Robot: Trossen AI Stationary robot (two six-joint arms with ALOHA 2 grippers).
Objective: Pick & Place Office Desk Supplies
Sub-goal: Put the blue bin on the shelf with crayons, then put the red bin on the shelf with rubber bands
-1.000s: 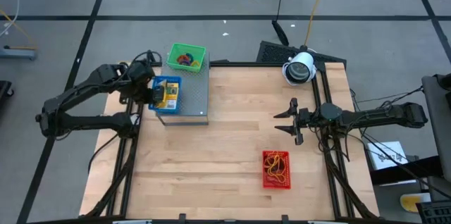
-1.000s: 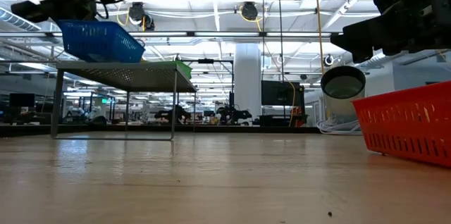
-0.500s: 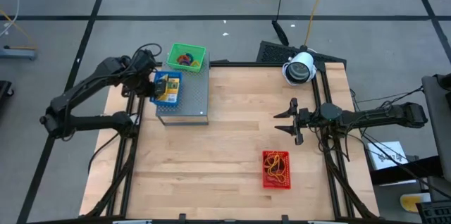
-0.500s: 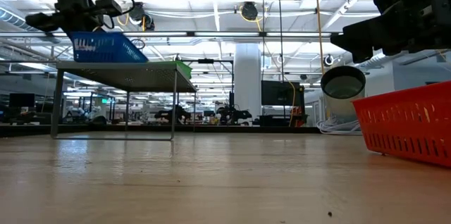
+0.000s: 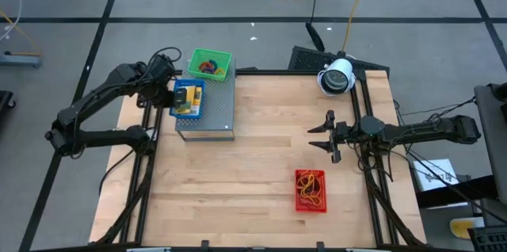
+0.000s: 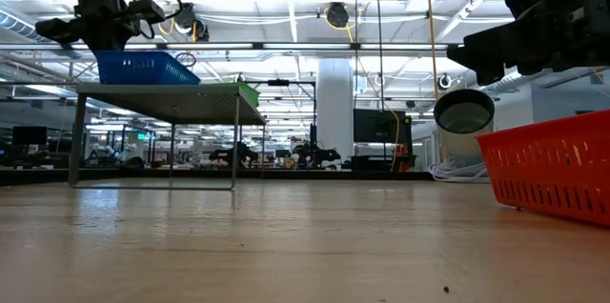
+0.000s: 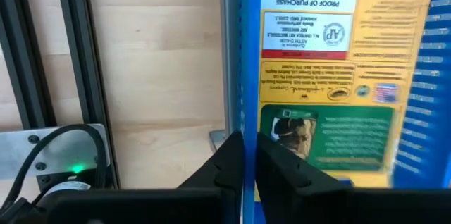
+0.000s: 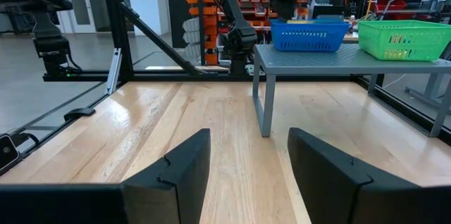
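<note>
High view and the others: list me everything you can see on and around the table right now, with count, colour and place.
Blue basket: one, blue, on the grey perforated stand, its left wall between the left gripper's jaws.
Yellow packets: count unclear, yellow with blue marks, inside the blue basket.
Green basket: one, green, at the stand's far end.
Rubber bands: several, mixed colours, in the green basket.
Grey perforated stand: one, grey, far-left of the table.
Red basket: one, red, near-right of the table, with thin orange loops inside.
Round container: one, white, far-right edge.
Left gripper: shut on the blue basket's wall.
Right gripper: open, above the table's right side.
</note>
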